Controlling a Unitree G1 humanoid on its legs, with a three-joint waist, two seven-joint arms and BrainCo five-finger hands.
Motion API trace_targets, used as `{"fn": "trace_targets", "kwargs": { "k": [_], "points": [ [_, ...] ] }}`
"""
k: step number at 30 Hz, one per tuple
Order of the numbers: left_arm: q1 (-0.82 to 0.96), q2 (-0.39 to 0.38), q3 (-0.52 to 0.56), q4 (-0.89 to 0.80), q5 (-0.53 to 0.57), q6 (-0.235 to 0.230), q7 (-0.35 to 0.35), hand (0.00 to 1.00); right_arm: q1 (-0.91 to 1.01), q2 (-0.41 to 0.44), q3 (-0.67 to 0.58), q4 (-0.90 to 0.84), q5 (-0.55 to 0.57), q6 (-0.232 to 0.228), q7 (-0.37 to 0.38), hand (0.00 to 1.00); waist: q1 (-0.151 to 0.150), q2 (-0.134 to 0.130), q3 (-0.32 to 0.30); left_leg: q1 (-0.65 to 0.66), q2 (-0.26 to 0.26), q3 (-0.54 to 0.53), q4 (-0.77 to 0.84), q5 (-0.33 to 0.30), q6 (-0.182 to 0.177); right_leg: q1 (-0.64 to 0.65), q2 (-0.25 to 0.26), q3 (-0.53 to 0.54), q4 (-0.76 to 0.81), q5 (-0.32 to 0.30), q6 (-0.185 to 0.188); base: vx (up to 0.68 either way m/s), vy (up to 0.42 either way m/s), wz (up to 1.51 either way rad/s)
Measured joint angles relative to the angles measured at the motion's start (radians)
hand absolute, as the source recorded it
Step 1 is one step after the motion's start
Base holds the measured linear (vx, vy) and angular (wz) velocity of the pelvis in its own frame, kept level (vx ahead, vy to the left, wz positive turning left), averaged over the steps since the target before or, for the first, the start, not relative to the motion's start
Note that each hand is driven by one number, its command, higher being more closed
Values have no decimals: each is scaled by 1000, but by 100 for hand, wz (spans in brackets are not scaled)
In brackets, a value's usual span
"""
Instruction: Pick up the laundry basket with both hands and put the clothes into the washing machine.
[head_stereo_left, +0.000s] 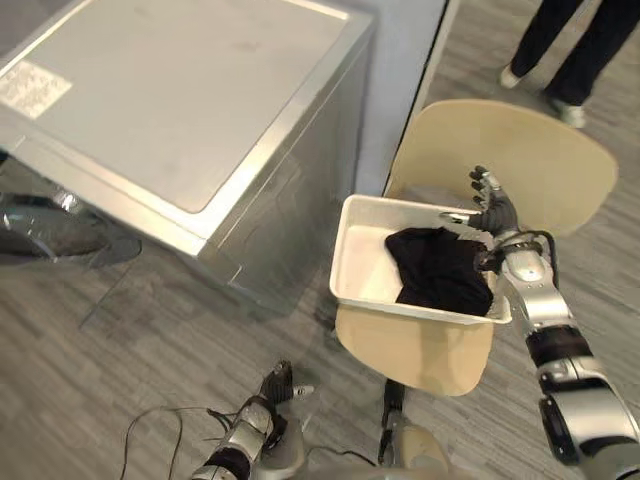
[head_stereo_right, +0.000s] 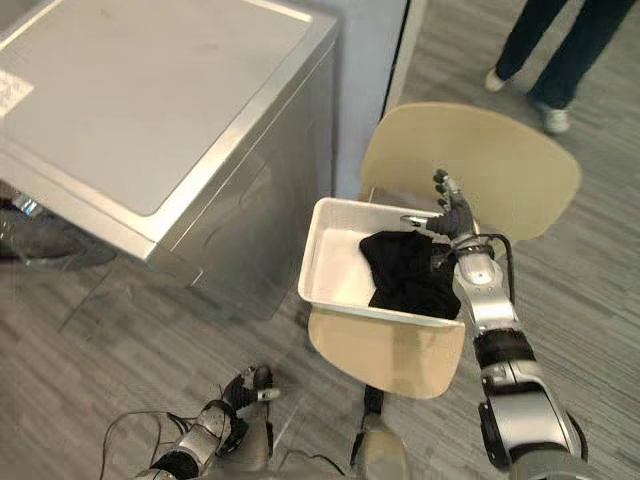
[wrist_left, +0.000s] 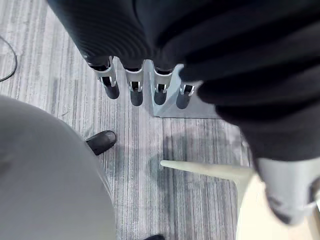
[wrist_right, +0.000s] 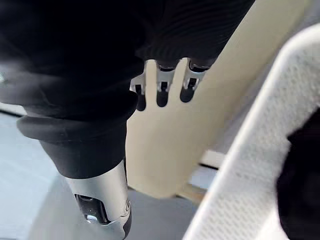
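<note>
At the centre right of the head view, a white rectangular plastic laundry basket (head_stereo_left: 362, 262) sits on the seat of a pale beige moulded chair (head_stereo_left: 520, 160). A crumpled black garment (head_stereo_left: 440, 268) fills the basket's right half. The robot's forearm covers the basket's right rim, and the basket and seat hide most of the chair's legs.

The right hand (head_stereo_left: 492, 205) is at the basket's upper-right corner, fingers straight and slightly spread, holding nothing. Whether it touches the rim cannot be made out. In its wrist view the fingers (wrist_right: 161, 95) point at the chair's smooth backrest, with the basket's finely dotted wall (wrist_right: 250, 170) just beside them.

At the bottom left of the frame, the left hand (head_stereo_left: 275, 388) hangs low over the grey wood-grain floor (head_stereo_left: 100, 380), well apart from the basket. Its wrist view shows the fingers (wrist_left: 135, 90) straight in a row and empty.

A silver boxy washing machine (head_stereo_left: 170, 100) with a flat matte lid fills the upper left, cut off by the frame. A glossy curved part at the left edge is too cropped to identify. Open floor lies between the machine's corner and the chair.

In the upper right, a person's dark-trousered legs (head_stereo_left: 570, 50) stand beyond the chair, cut off above the knee.
</note>
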Motion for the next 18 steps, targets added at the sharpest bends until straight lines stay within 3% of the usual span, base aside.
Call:
{"fn": "trace_targets", "kwargs": {
  "k": [3, 10, 18],
  "points": [
    [-3, 2, 1, -30, -29, -9, 16, 0, -62, -12, 2, 110, -35, 15, 1, 0, 19, 5, 39, -17, -5, -6, 0, 8, 4, -19, -6, -5, 13, 0, 0, -57, 7, 9],
    [-21, 16, 30, -60, -97, -30, 20, 0, -141, -42, 21, 292, -137, 54, 20, 0, 18, 22, 118, -69, -14, -26, -6, 36, 7, -86, -18, -15, 57, -1, 1, -72, 8, 4],
    [-34, 16, 44, -73, -106, -29, 47, 0, -172, -100, -30, 446, -182, 83, 9, 0, 18, 38, 143, -112, -21, -25, -56, 74, 13, -173, -34, -13, 106, -3, 3, -33, -2, 0]
  ]
}}
